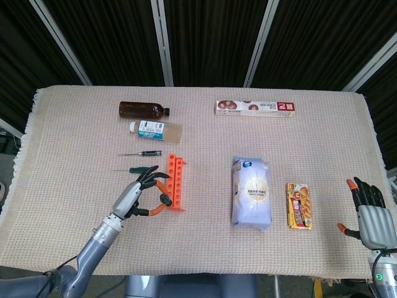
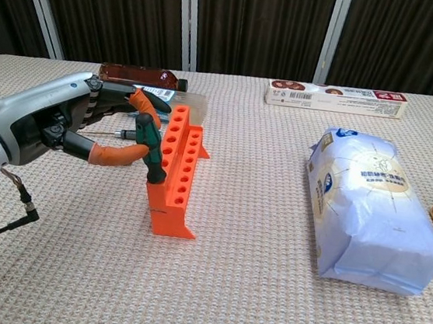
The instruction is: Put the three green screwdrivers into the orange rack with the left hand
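My left hand (image 2: pixel 57 119) pinches a green screwdriver (image 2: pixel 150 149) by its handle, between thumb and a finger. The screwdriver leans slightly, its lower end at the nearest hole of the orange rack (image 2: pixel 177 175). In the head view the same hand (image 1: pixel 138 196) sits just left of the rack's (image 1: pixel 176 181) near end. A second green screwdriver (image 1: pixel 142 169) lies flat on the cloth left of the rack. Beyond it lies a thin dark screwdriver (image 1: pixel 144 153). My right hand (image 1: pixel 370 214) rests at the table's right front corner, fingers apart and holding nothing.
A brown bottle (image 1: pixel 143 110) and a clear bottle (image 1: pixel 156 129) lie behind the rack. A long snack box (image 1: pixel 255 107) lies at the back. A white-blue bag (image 1: pixel 252 192) and a small snack pack (image 1: pixel 299 205) lie right of centre.
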Available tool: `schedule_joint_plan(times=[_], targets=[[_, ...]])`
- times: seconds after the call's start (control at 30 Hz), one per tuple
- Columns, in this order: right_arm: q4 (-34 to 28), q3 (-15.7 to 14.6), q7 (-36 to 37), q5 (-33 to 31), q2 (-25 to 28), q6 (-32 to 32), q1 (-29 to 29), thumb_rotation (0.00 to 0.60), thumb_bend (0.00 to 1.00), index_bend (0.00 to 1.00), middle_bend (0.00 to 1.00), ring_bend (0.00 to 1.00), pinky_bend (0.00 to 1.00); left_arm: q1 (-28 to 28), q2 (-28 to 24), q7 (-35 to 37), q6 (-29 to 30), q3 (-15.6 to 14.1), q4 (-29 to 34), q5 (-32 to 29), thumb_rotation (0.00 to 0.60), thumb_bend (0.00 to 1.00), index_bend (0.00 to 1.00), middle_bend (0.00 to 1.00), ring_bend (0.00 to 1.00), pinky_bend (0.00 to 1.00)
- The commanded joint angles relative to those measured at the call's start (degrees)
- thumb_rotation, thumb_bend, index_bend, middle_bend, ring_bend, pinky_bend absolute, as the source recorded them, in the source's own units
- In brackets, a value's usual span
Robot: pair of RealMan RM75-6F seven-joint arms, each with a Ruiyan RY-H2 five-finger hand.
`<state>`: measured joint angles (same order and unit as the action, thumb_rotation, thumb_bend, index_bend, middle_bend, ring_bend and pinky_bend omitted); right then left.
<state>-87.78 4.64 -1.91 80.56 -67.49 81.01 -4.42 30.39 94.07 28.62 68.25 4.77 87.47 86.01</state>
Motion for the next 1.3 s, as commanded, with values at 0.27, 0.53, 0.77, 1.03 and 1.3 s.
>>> schedule_joint_plan(times=[0.27, 0.53, 0.77, 1.03, 1.3], targets=[[0.0, 0.0, -0.1, -0.1, 0.0, 0.0, 0.0, 0.6, 0.0, 0.0, 0.0, 0.0, 0.0, -0.1, 0.0, -0.7, 0.3, 0.1, 0.2, 0.3, 0.6, 0.36, 0.37, 0.08, 0.0, 0.0], [0.1, 0.0, 0.0, -0.2, 0.0, -0.1, 0.0, 0.6, 0.0, 0.0, 0.0, 0.0, 0.0, -0.1, -0.9, -0.8, 0.8, 0.3, 1.4, 1.0, 0.6, 0.35, 0.31, 0.06, 0.0, 0.0], [0.1, 0.0, 0.1, -0.1, 0.0, 0.0, 0.0, 0.6, 0.0, 0.0, 0.0, 0.0, 0.0, 0.0, -4.2, -1.5, 2.1, 1.4, 4.5, 1.8, 0.6, 0.35, 0.32, 0.07, 0.0, 0.0], [0.3, 0.0, 0.5, 0.1, 0.0, 0.1, 0.0, 0.6, 0.0, 0.0, 0.0, 0.0, 0.0, 1.2, -11.0, -9.0, -1.0, 6.1, 5.8, -5.4, 0.6, 0.47, 0.48, 0.1, 0.0, 0.0], [0.5, -0.2, 0.8, 0.5, -0.1, 0.2, 0.0, 0.6, 0.0, 0.0, 0.0, 0.0, 0.0, 6.2, -14.2, -30.4, -9.8, 8.5, 3.3, -18.7, 0.6, 0.48, 0.48, 0.09, 0.0, 0.0]])
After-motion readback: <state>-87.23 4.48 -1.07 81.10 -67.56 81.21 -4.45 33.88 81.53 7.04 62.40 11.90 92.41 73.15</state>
